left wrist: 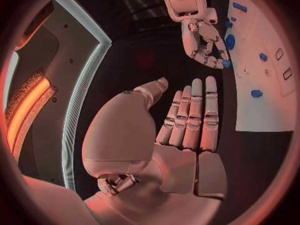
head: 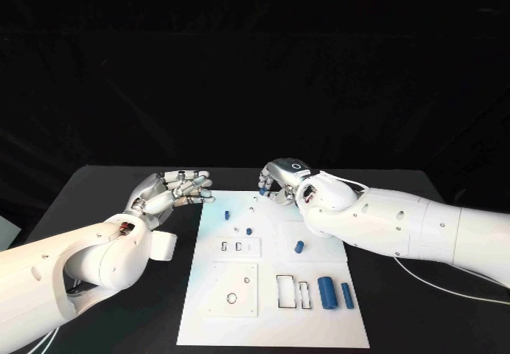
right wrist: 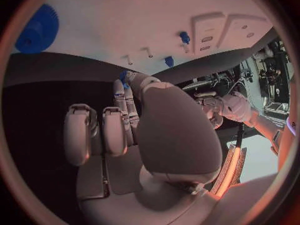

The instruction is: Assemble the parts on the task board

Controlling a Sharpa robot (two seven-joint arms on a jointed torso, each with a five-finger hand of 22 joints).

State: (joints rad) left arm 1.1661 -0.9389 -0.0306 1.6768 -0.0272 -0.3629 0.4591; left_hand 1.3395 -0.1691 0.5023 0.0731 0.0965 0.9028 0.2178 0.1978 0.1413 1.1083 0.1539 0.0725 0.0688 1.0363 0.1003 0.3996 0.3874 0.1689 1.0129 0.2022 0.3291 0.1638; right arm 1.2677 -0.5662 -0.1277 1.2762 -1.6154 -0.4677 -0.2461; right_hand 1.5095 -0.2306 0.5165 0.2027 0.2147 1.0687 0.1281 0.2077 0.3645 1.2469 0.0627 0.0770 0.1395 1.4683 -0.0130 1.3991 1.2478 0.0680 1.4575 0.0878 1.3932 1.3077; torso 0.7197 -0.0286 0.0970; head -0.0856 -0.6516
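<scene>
Head view: right hand (head: 285,181), centre frame, pinches what looks like a small blue part (head: 264,190) above the white task board's (head: 245,310) top edge. Left hand (head: 175,190), centre left, is spread and empty.

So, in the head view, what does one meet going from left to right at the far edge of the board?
Left hand → blue peg → blue part pinched by the right hand.
</scene>
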